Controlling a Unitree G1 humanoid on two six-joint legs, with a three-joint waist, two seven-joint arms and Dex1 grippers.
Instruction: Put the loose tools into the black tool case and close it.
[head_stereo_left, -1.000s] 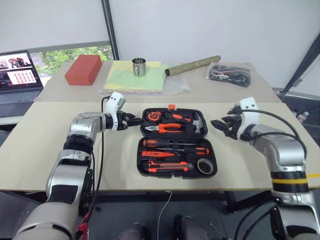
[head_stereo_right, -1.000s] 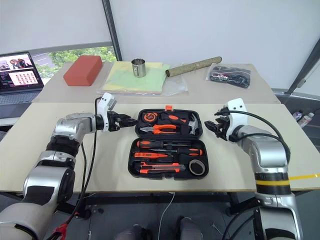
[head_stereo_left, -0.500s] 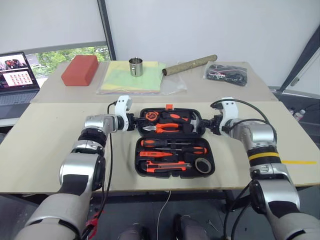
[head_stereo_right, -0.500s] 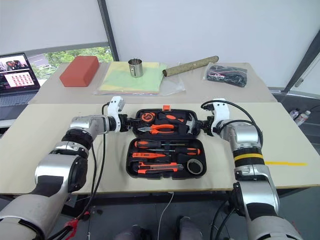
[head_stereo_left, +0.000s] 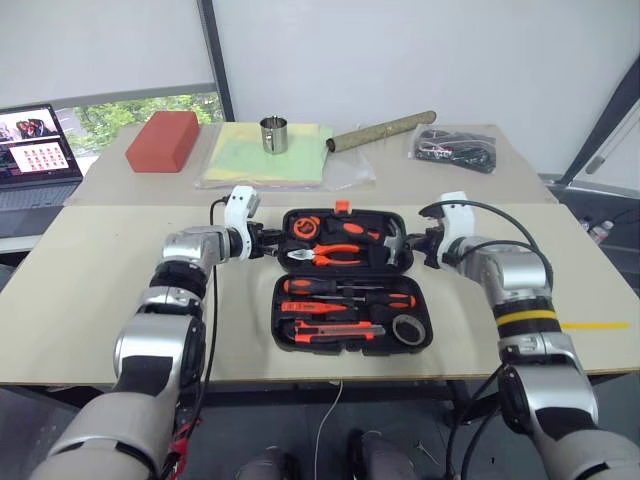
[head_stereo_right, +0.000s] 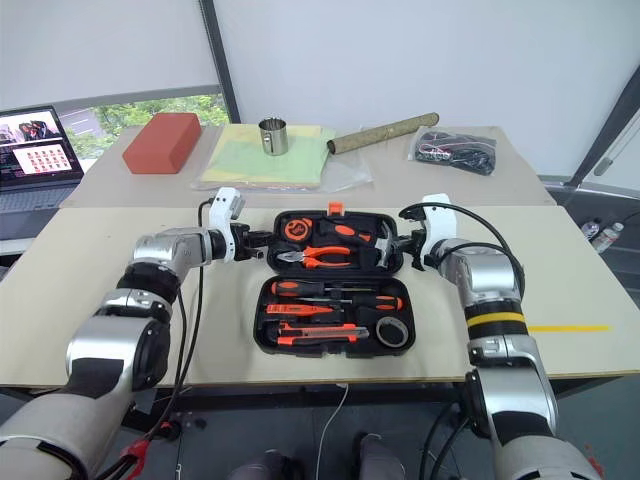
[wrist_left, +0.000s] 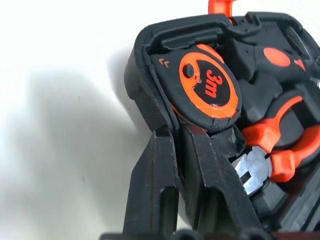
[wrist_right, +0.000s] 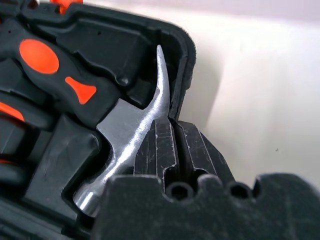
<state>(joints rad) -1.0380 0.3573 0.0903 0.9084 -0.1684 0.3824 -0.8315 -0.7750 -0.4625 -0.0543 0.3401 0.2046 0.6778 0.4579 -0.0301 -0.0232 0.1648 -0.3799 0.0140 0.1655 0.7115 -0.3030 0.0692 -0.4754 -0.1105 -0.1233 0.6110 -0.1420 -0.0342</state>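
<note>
Both my grippers, left (head_stereo_left: 268, 240) and right (head_stereo_left: 418, 246), pinch shut on the far half's side rims of the flat black plastic tool case (head_stereo_left: 352, 334), which lies open mid-table, tools seated. Closing it well, I judge, means lifting both sides evenly towards me.

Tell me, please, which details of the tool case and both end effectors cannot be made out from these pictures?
- Left wrist view: the left end effector straddles the black tool case wall; the pliers tips sit behind its fingers.
- Right wrist view: the right end effector covers the hammer head's lower end.
- Head views: the laptop is cut by the edge.
</note>
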